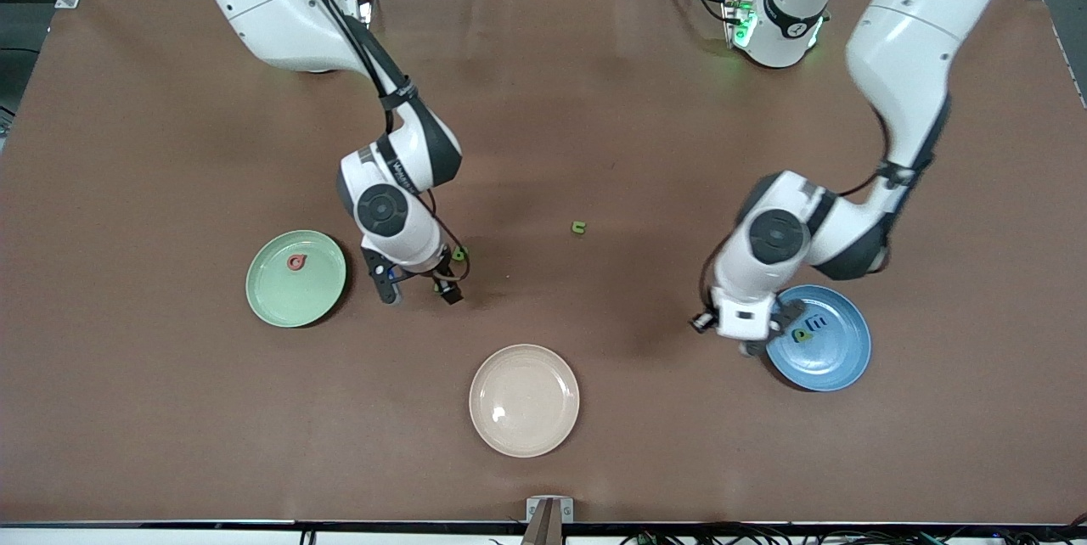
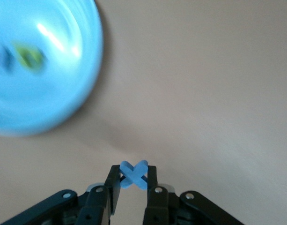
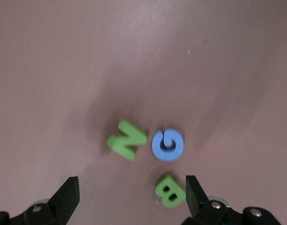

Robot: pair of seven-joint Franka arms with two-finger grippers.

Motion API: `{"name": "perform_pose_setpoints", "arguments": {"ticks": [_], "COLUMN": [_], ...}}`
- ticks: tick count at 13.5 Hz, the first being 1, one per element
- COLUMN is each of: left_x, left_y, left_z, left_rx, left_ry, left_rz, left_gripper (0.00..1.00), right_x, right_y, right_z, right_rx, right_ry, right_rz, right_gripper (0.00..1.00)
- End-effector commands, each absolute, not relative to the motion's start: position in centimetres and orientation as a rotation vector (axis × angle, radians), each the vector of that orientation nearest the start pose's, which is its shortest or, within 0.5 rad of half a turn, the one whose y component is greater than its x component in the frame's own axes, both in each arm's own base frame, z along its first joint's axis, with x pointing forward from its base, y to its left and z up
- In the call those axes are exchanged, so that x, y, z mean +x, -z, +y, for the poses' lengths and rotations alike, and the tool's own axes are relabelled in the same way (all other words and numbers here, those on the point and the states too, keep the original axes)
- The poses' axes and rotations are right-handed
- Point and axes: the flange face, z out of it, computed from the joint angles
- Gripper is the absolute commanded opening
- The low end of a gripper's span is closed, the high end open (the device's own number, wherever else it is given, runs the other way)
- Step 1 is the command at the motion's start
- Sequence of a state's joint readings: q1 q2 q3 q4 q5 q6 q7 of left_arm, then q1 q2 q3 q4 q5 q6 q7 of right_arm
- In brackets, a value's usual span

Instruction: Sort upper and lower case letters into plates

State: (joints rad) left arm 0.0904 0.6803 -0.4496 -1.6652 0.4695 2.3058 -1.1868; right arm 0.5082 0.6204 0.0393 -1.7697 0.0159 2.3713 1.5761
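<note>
Green plate [image 1: 295,278]: sits toward the right arm's end of the table, with one small red letter [image 1: 295,262] lying in it.

Right gripper [image 1: 420,283]: hangs low over the table just beside the green plate, on the side toward the table's middle. Its fingers [image 3: 66,199] are spread wide and grasp nothing.

Letters under the right gripper: the right wrist view shows a green N [image 3: 126,139], a blue G [image 3: 167,145] and a green B [image 3: 170,191] lying close together on the brown table [image 1: 594,103]. The N and the G are almost touching, and the B lies nearest the fingers.

Beige plate [image 1: 524,400]: stands nearest the front camera, between the two coloured plates, with nothing in it.

Stray green letter [image 1: 578,227]: lies alone near the middle of the table, well apart from every plate.

Left gripper [image 2: 133,187]: hangs at the edge of the blue plate [image 1: 824,341], on the side toward the table's middle. Its fingers pinch a blue X [image 2: 133,174] between them.

Blue plate: sits toward the left arm's end of the table and holds a few small letters [image 1: 807,329], green and blue.
</note>
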Motion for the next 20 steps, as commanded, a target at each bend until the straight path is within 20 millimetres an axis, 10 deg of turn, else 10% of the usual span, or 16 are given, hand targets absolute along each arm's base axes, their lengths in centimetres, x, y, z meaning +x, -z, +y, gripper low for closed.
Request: {"name": "perform_pose_setpoints", "arguments": {"ticks": [1,8,10,12,13,16,20], "left_x": [66.7,68.3,68.3,68.4,68.4,67.9,64.1], "left_y": [-25.0,-24.0,-23.6,-23.4,-23.3,-24.2,-23.9], "left_z": [-15.0,-4.7,-4.2,-3.7,-3.4,-6.4,-15.5], "left_rx": [-2.980,-2.982,-2.949,-2.939,-2.937,-2.964,-3.012], "left_ry": [0.133,0.143,0.167,0.187,0.184,0.177,0.067], "left_rz": [-0.796,-0.550,-0.487,-0.467,-0.487,-0.501,-0.638], "left_gripper": [0.01,0.17,0.41,0.98,1.00,1.00,1.00], "right_x": [54.7,51.0,50.3,49.8,49.7,49.3,49.2], "right_y": [-20.2,-18.6,-18.7,-19.3,-19.5,-19.3,-18.6], "right_z": [35.4,34.8,34.3,34.1,34.0,34.1,34.0], "right_rx": [-2.856,-2.889,-2.885,-2.885,-2.883,-2.891,-2.859], "right_ry": [0.003,0.033,0.038,0.037,0.040,0.035,0.059], "right_rz": [1.409,1.241,1.230,1.226,1.225,1.220,1.213], "right_gripper": [1.00,0.99,0.98,0.96,0.92,0.83,0.79]}}
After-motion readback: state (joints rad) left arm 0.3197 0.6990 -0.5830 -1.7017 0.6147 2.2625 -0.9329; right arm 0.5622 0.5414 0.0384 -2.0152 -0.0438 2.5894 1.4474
